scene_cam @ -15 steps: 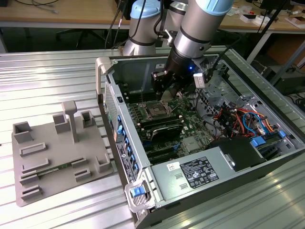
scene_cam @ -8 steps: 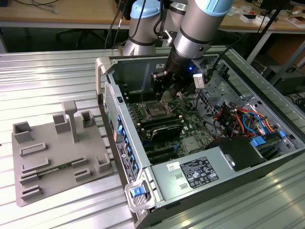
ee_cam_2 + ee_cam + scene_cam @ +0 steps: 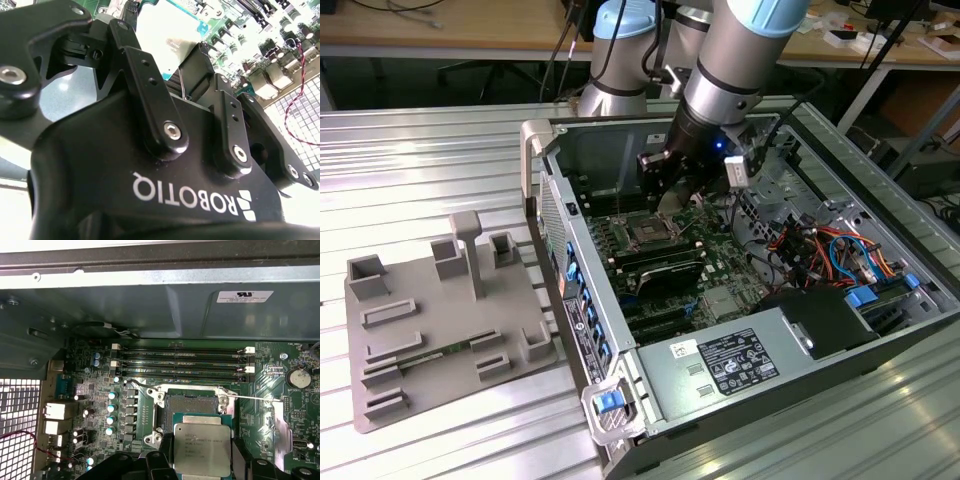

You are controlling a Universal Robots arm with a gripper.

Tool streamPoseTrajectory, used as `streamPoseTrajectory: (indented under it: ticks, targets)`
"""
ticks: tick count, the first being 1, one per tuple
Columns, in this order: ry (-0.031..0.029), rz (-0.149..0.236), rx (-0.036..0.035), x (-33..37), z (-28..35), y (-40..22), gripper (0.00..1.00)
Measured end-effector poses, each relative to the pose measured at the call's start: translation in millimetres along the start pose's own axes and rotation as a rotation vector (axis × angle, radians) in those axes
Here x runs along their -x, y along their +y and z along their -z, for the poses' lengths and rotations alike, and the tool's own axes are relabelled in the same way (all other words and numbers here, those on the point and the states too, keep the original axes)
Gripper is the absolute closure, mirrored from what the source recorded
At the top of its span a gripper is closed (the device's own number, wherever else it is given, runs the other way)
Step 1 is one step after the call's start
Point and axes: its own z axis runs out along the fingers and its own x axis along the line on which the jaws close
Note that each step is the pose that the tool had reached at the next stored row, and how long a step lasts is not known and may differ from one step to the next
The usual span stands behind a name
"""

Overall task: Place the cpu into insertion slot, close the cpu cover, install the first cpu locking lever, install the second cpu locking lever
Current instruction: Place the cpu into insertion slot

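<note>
In the first wrist view the cpu (image 3: 202, 449), a flat square chip with a silvery top, hangs just above the green board. My gripper (image 3: 202, 460) is shut on it, with dark fingers (image 3: 164, 449) on two opposite sides. The insertion slot (image 3: 192, 402), a dark square recess with a silver rim, lies uncovered just beyond the chip. A thin lever wire (image 3: 252, 399) juts out beside it, and a silver plate that may be the cpu cover (image 3: 279, 427) stands open at its side. In the exterior view the gripper (image 3: 668, 200) hovers over the slot (image 3: 648, 233) inside the case.
Long black memory slots (image 3: 182, 360) run behind the socket. The open computer case (image 3: 545, 150) holds a power supply (image 3: 725, 365) and a tangle of cables (image 3: 820, 250). A grey fixture tray (image 3: 430, 320) lies on the table at the exterior view's left.
</note>
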Motion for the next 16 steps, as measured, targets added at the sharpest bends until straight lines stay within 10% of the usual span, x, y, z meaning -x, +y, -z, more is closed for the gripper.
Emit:
streamPoseTrajectory:
  ticks: [16]
  targets:
    - [0.0000,0.000,0.0000,0.1,-3.8,-0.3,0.45]
